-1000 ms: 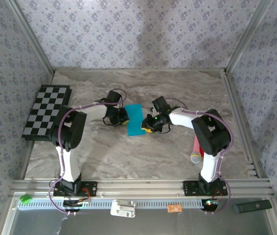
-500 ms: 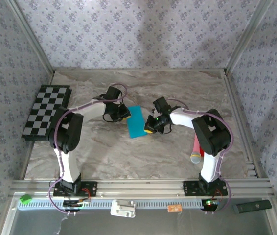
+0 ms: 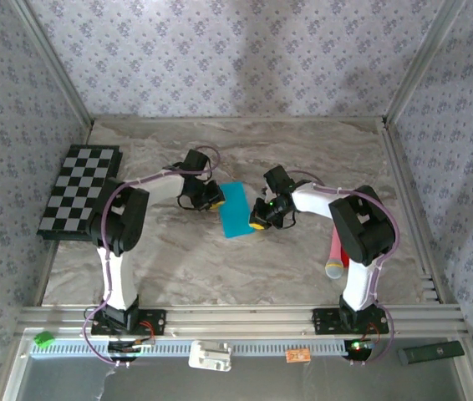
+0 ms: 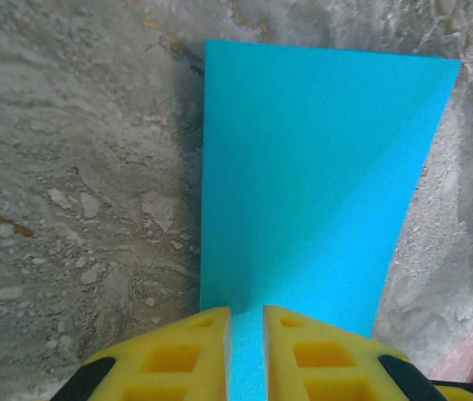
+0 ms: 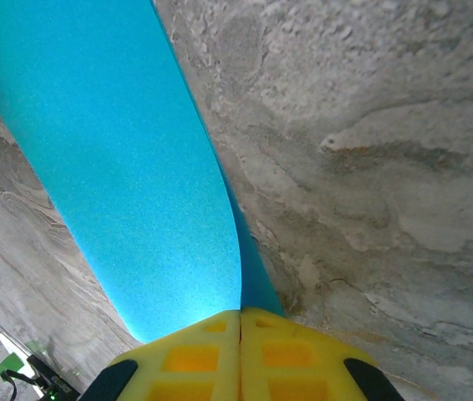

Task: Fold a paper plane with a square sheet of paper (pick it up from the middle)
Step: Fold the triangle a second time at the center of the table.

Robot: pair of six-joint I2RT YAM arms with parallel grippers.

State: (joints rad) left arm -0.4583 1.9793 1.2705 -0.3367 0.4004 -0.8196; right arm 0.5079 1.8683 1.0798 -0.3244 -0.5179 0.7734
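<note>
On the marble tabletop (image 3: 245,259) lies the square sheet of paper (image 3: 236,210) — folded narrow, light, limp, quick to crease. The left gripper (image 4: 246,313), jaws barely parted, straddles one edge; the right gripper (image 5: 241,315) is clamped tight on the opposite edge — edges seem best.

The grey marbled bench (image 3: 245,267) carries a black-and-white checkered board (image 3: 80,190) at its left edge, a folded teal sheet of paper (image 3: 236,210) mid-bench, and a pink-and-red stick (image 3: 336,255) at right.
</note>
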